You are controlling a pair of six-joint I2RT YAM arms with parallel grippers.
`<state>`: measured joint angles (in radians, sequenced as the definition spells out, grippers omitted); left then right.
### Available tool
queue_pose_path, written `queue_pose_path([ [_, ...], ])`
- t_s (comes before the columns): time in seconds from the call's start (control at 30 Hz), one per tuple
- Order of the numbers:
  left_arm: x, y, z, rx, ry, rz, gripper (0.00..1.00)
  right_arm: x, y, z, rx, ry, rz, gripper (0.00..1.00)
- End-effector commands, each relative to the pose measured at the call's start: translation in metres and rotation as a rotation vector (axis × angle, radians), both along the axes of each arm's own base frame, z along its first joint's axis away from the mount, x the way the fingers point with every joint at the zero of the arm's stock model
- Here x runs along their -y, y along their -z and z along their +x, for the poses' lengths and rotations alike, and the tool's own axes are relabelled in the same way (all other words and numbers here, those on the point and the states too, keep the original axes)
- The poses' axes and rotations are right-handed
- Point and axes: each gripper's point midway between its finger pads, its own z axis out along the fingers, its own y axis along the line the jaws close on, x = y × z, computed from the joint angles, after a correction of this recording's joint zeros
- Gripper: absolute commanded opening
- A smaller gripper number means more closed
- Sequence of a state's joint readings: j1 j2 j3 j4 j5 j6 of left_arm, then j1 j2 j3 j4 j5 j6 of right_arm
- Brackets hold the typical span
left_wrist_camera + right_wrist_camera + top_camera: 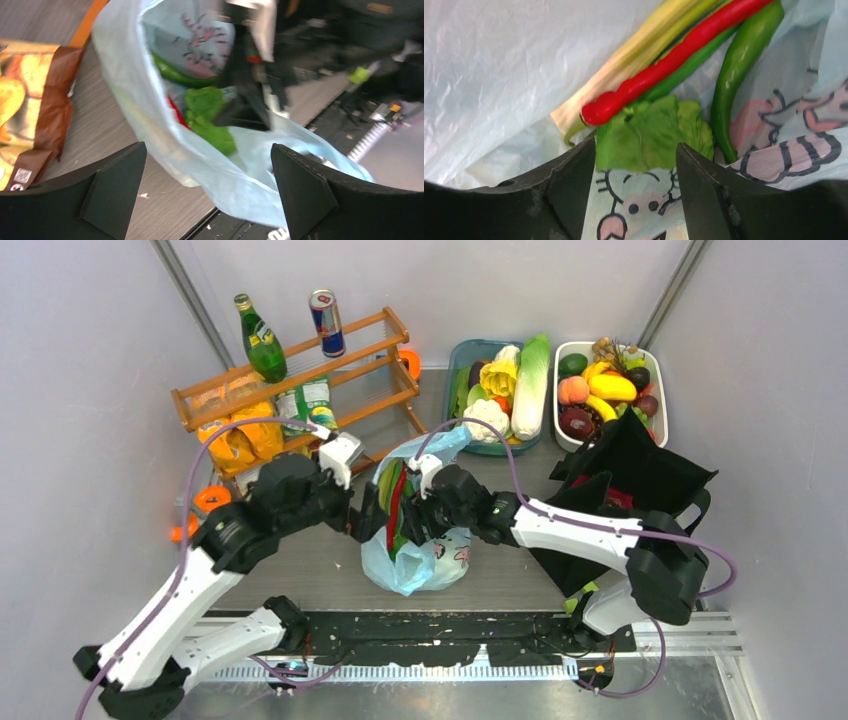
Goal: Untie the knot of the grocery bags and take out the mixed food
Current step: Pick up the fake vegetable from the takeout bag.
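Note:
The light-blue plastic grocery bag (425,560) with pink cartoon prints stands mid-table, its mouth spread wide; no knot shows on it. My left gripper (362,516) is at its left side, open wide, with the bag's wall (235,175) loose beyond the fingers (115,185). My right gripper (405,525) reaches into the mouth from the right, open, its jaws astride the printed wall (639,200). Inside lie mixed food: a pale leek (634,55), a red pepper (674,65), a green pepper (739,80) and a leafy green (649,135). The black tote (640,480) stands to the right.
A wooden rack (300,370) at back left carries a green bottle (262,340), a can (326,322) and crisp packs (240,440). A teal tray (452,380) of vegetables and a white basket (660,410) of fruit stand at the back. A crisp pack (30,100) lies left of the bag.

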<state>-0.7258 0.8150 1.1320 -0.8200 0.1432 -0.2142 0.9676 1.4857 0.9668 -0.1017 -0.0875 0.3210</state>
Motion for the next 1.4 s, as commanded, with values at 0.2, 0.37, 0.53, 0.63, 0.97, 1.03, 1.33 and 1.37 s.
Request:
queue_pose_path([
  [0.2, -0.007, 0.042, 0.069, -0.03, -0.309, 0.158, 1.0, 0.03, 0.0, -0.033, -0.031, 0.016, -0.019, 0.75],
  [0.37, -0.009, 0.063, 0.072, -0.047, -0.314, 0.206, 0.7, 0.03, -0.009, -0.032, -0.01, 0.024, -0.003, 0.81],
  [0.53, -0.02, 0.06, 0.074, -0.005, -0.349, 0.223, 0.02, 0.013, -0.048, -0.017, 0.063, 0.034, 0.07, 0.85],
  [0.63, -0.022, 0.052, 0.073, 0.032, -0.333, 0.216, 0.0, 0.0, -0.068, -0.007, 0.096, 0.04, 0.112, 0.87],
  [0.97, -0.025, 0.05, 0.068, 0.025, -0.234, 0.242, 0.0, -0.046, -0.055, 0.029, 0.088, 0.072, 0.094, 0.9],
  [1.03, -0.029, 0.048, 0.07, 0.026, -0.237, 0.26, 0.0, -0.053, -0.04, 0.032, 0.07, 0.072, 0.08, 0.91],
  [1.33, -0.038, 0.045, 0.08, 0.099, -0.266, 0.273, 0.0, -0.039, 0.031, 0.057, 0.068, 0.214, -0.094, 0.93],
  [1.37, -0.038, 0.045, 0.081, 0.11, -0.268, 0.265, 0.0, -0.038, 0.035, 0.059, 0.072, 0.222, -0.104, 0.94],
])
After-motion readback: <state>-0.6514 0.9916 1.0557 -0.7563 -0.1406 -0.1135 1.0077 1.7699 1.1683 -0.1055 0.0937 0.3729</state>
